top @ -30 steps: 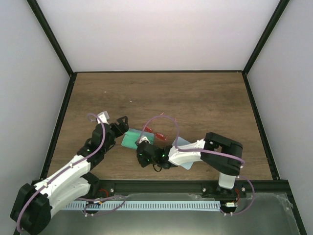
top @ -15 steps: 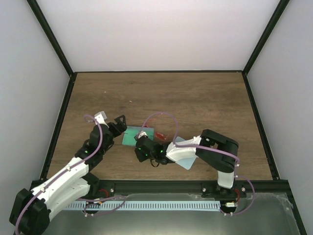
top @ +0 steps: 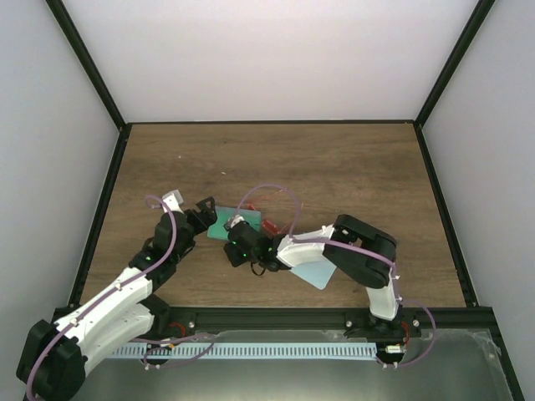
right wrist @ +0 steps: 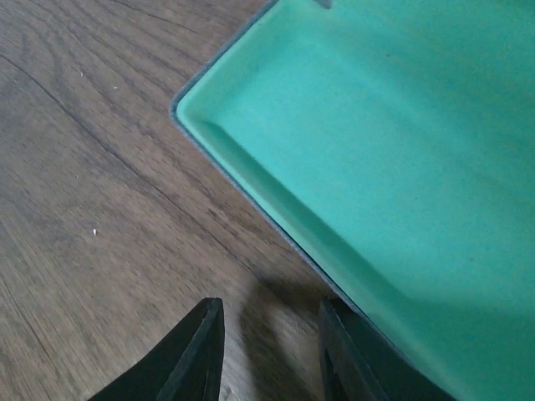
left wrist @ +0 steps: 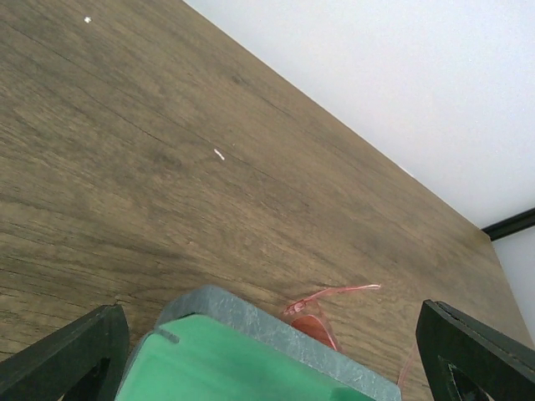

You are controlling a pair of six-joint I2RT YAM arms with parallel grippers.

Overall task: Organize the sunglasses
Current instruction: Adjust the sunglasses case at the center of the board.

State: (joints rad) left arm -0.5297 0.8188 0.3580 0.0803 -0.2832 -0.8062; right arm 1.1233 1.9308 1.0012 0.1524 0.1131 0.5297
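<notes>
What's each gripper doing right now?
Left gripper: wide open, holding nothing.
Right gripper: partly open, empty, by the case rim.

Red sunglasses (left wrist: 311, 324), a grey case (right wrist: 401, 167) lined green, a light blue cloth (top: 318, 272), brown wood-grain table (top: 334, 167)
</notes>
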